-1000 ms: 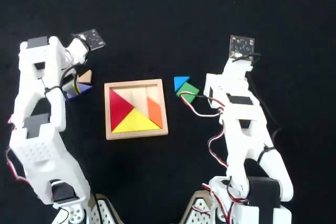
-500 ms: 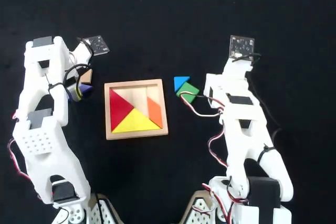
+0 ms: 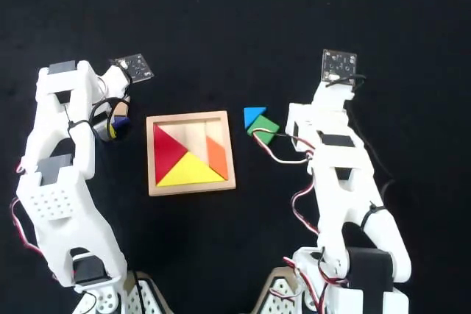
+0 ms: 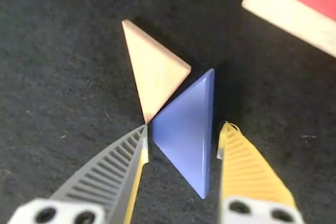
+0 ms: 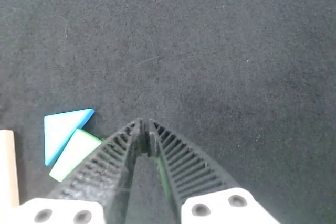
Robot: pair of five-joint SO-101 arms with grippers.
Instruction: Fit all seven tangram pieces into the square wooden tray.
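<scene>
A blue-violet triangle (image 4: 186, 135) lies flat on the black cloth between the fingers of my left gripper (image 4: 185, 132), which is open astride it; the grey fingertip is at one corner and the yellow finger sits just off the opposite edge. A beige triangle (image 4: 152, 72) touches its far side. The square wooden tray (image 3: 190, 116) holds a red triangle (image 3: 168, 151), a yellow triangle (image 3: 190, 172) and an orange parallelogram (image 3: 216, 154). Right of the tray lie a light blue triangle (image 3: 254, 115) and a green square (image 3: 263, 130). My right gripper (image 5: 145, 129) is shut and empty beside them.
The tray's corner (image 4: 278, 9) is close to the left gripper, a little beyond the two triangles. Bare wood (image 3: 195, 134) shows in the tray's upper middle. Black cloth covers the whole table, with open room along the back and in front of the tray.
The left arm has come down over the blue-violet triangle, now covering the beige one from above. The right arm has not moved.
</scene>
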